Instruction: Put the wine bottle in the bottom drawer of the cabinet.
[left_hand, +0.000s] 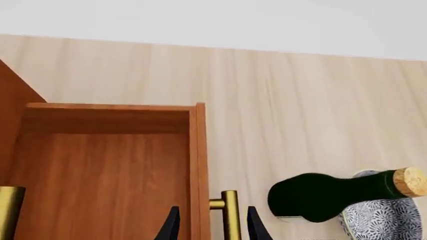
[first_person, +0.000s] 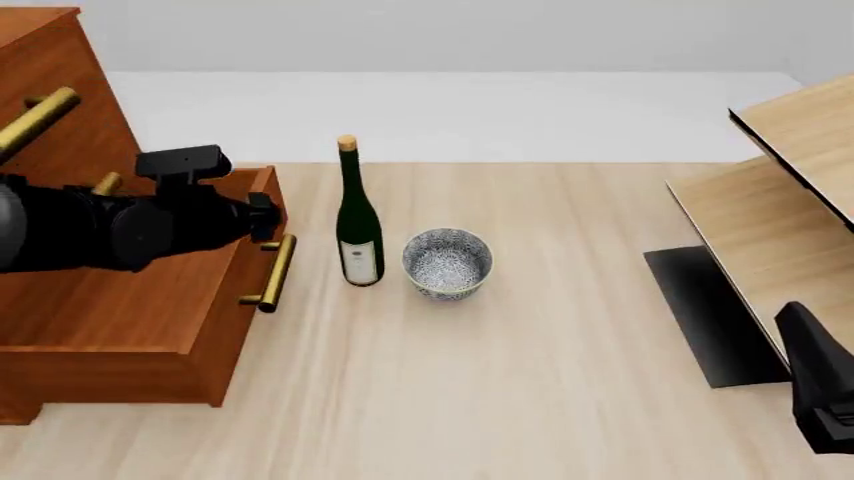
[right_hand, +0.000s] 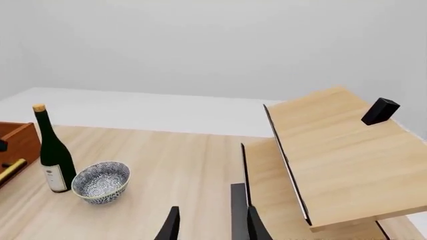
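left gripper apparently spread around drawer handle; front and right wrist views show bottle label.

I'm seeing glossy dark green glass on the wine bottle with a tan cork top, smooth reddish-brown wood showing on the bottom drawer, shiny brass handle, pale matt wood-grain surface, speckled glazed bowl.

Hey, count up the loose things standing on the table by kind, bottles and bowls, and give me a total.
Bottles: 1, the wine bottle
Bowls: 1, the speckled bowl
Total: 2
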